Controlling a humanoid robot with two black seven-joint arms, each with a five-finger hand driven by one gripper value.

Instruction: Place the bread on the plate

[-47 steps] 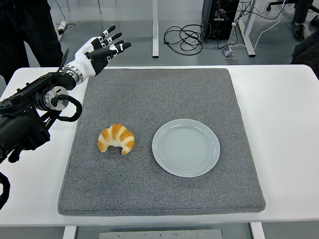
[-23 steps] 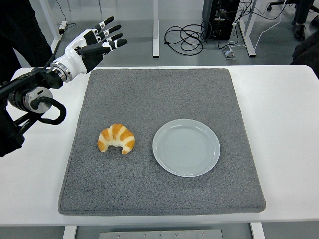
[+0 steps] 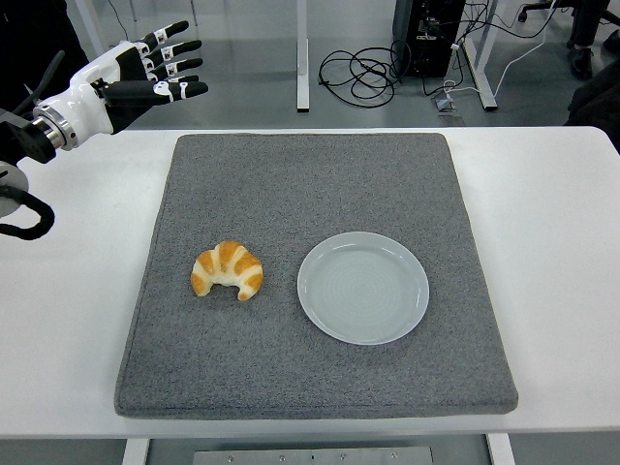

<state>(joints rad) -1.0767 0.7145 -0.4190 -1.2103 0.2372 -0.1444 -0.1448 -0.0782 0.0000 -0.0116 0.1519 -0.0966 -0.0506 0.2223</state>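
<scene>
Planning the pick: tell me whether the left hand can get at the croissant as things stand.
Probably yes: the left hand is open, raised off the far-left corner, and the croissant lies uncovered on the grey mat, apart from the plate.

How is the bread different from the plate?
The bread is curved like a crescent; the plate is a round circle. The bread is golden brown with pale stripes; the plate is plain pale blue-grey. The bread is puffy and smaller; the plate is flat and wider. Both lie on the grey mat, side by side and apart, bread to the left.
</scene>
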